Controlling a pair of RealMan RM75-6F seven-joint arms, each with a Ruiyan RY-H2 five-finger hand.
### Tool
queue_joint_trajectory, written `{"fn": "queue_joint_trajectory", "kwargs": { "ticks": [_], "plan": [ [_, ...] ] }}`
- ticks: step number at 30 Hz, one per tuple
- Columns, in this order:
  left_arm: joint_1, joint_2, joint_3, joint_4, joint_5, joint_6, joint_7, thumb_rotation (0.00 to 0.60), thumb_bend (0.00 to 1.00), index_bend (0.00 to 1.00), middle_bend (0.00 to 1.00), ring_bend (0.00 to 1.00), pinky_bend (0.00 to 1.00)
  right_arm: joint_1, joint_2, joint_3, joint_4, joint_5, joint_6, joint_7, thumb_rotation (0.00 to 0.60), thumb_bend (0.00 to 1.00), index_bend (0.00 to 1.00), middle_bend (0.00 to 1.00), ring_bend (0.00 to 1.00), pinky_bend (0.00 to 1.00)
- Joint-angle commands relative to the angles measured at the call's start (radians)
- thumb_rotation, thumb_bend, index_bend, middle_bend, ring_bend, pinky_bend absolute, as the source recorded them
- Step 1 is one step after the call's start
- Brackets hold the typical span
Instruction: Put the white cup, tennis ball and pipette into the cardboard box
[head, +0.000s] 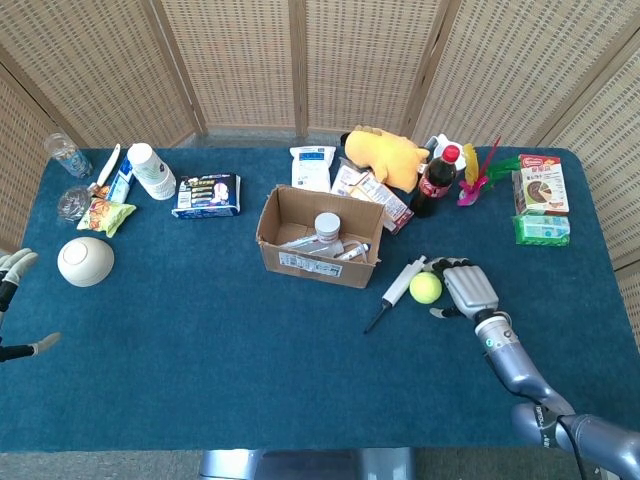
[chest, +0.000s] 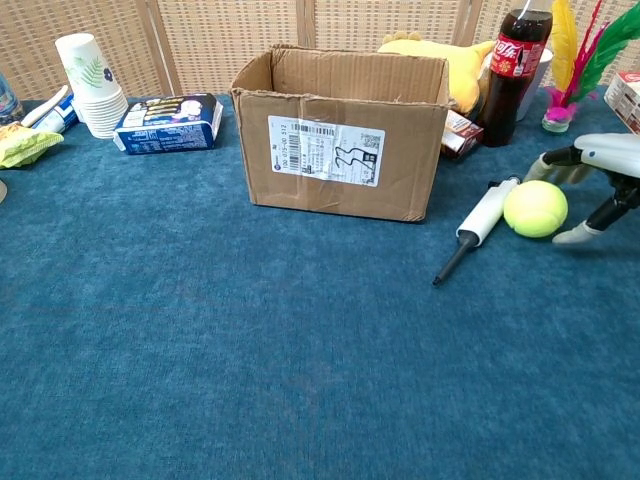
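Yellow-green and round, the ball (head: 426, 288) lies on the table (head: 250, 350) toward the right edge, between the pipette (head: 397, 290) and your right hand (head: 468, 288); the hand stands just beside the ball with its fingers apart, some reaching over the top and the thumb low on the near side, and I cannot tell whether any finger already touches it; nothing is held yet.

The first danger is rolling; a ball on a flat cloth moves from a small push, so if one finger arrives before the others, it will probably roll left into the pipette; the two look touching or almost so in the chest view, and the pipette could then turn or slide away from where you expect it.

The second danger is a weak grip; if you close only on the upper part, the ball may squeeze out downward when you lift; better to bring the fingers low around both sides first.

The third danger is on the way to the box (head: 320, 237); it stands near the middle of the table, its near wall is high, and a low carry could hit the rim and push the box toward the bottle (head: 433, 182) and the packets behind; the box holds some things already, so a drop from high may bounce.

The cup (head: 152, 171) waits near the far left corner; your left hand (head: 12, 276) is at the left edge, fingers apart, holding nothing.
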Motion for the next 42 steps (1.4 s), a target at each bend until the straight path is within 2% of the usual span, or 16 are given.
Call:
{"fn": "queue_joint_trajectory", "kwargs": {
  "ticks": [1,5,14,18,23,26,31,35,39,42],
  "plan": [
    [-0.001,-0.002,0.000,-0.003,0.000,-0.001,0.005,0.600,0.04,0.00,0.00,0.00,0.06,-0.014,-0.031,0.003,0.036,-0.023,0.039,0.011,0.600,0.14,0.45,0.40,0.35,0.32],
    [-0.003,-0.004,0.000,-0.006,0.000,-0.004,0.012,0.600,0.04,0.00,0.00,0.00,0.06,-0.023,-0.041,0.006,0.051,-0.040,0.062,0.029,0.600,0.22,0.54,0.47,0.42,0.36],
    [-0.003,-0.005,0.001,-0.010,0.000,-0.004,0.019,0.600,0.04,0.00,0.00,0.00,0.07,-0.050,-0.021,0.016,0.034,-0.067,0.111,0.079,0.600,0.27,0.55,0.49,0.43,0.38],
    [-0.001,-0.001,0.000,-0.008,-0.001,-0.002,0.008,0.600,0.04,0.00,0.00,0.00,0.06,-0.079,0.040,0.037,-0.021,-0.094,0.187,0.121,0.600,0.27,0.55,0.49,0.43,0.38],
    [-0.002,0.003,0.001,-0.006,0.006,-0.003,-0.007,0.600,0.04,0.00,0.00,0.00,0.07,-0.101,0.161,0.106,-0.130,-0.104,0.277,0.170,0.600,0.27,0.55,0.49,0.43,0.38],
    [-0.001,0.004,0.003,-0.007,0.013,-0.001,-0.010,0.600,0.04,0.00,0.00,0.00,0.06,-0.098,0.218,0.147,-0.199,-0.090,0.293,0.165,0.600,0.27,0.55,0.49,0.43,0.38],
    [-0.002,0.004,0.004,-0.008,0.014,-0.002,-0.010,0.600,0.04,0.00,0.00,0.00,0.06,-0.063,0.289,0.218,-0.328,-0.062,0.292,0.106,0.600,0.27,0.55,0.49,0.43,0.38],
    [-0.002,0.005,0.003,-0.008,0.012,-0.002,-0.010,0.600,0.04,0.00,0.00,0.00,0.07,-0.007,0.307,0.269,-0.420,-0.021,0.260,0.017,0.600,0.27,0.55,0.49,0.43,0.38],
    [0.001,0.005,0.002,-0.007,0.009,0.002,-0.011,0.600,0.04,0.00,0.00,0.00,0.06,0.066,0.284,0.304,-0.490,0.037,0.221,-0.092,0.600,0.27,0.55,0.49,0.43,0.38],
    [0.002,0.005,0.003,-0.005,0.006,0.001,-0.011,0.600,0.04,0.00,0.00,0.00,0.06,0.138,0.231,0.320,-0.509,0.108,0.185,-0.200,0.600,0.27,0.55,0.49,0.43,0.38]
  ]
}}
